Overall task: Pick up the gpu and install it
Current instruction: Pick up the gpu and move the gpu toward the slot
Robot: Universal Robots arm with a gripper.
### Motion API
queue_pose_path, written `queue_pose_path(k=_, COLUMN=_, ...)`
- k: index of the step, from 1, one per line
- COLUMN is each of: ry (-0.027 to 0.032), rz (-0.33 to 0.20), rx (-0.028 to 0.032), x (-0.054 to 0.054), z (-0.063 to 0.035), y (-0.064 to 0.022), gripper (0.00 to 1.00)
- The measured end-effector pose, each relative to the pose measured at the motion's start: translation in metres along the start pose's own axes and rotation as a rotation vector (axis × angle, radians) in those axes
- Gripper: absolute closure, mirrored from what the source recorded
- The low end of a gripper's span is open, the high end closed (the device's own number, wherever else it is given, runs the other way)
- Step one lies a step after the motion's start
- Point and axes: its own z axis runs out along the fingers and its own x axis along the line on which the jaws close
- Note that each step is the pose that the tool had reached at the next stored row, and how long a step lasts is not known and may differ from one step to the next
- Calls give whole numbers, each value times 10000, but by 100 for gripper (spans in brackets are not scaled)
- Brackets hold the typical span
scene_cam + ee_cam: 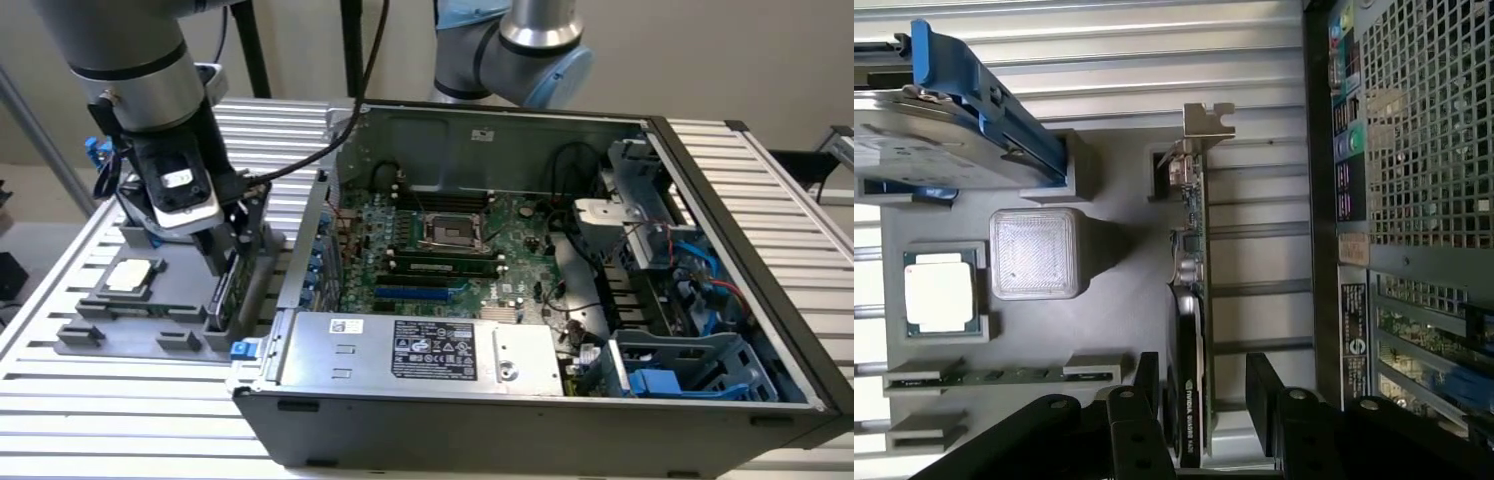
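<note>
while the open pc case (534,425) takes up most of the table (107,410), we see the grey parts tray (134,335) just beside it on the exterior view's left. gripper (1204,385) hangs over the tray, fingers (1262,395) spread wide either side of the gpu (1191,290), which stands on edge in the tray near the cpu (939,292).

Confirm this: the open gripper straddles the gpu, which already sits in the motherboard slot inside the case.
Not right. The wrist view shows the gpu standing on edge in the grey holder outside the case, not in a motherboard slot. The open gripper does straddle it.
</note>
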Motion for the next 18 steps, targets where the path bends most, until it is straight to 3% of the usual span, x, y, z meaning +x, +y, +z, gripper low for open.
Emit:
queue_pose_path(k=6, ry=85, rz=5, rx=6, x=-17, z=108, y=-3, gripper=52)
queue_pose_path(k=12, ry=307, rz=16, rx=21, x=-17, z=181, y=2, gripper=52)
queue_pose_path(k=18, ry=419, rz=30, rx=29, x=-12, z=252, y=50, gripper=52)
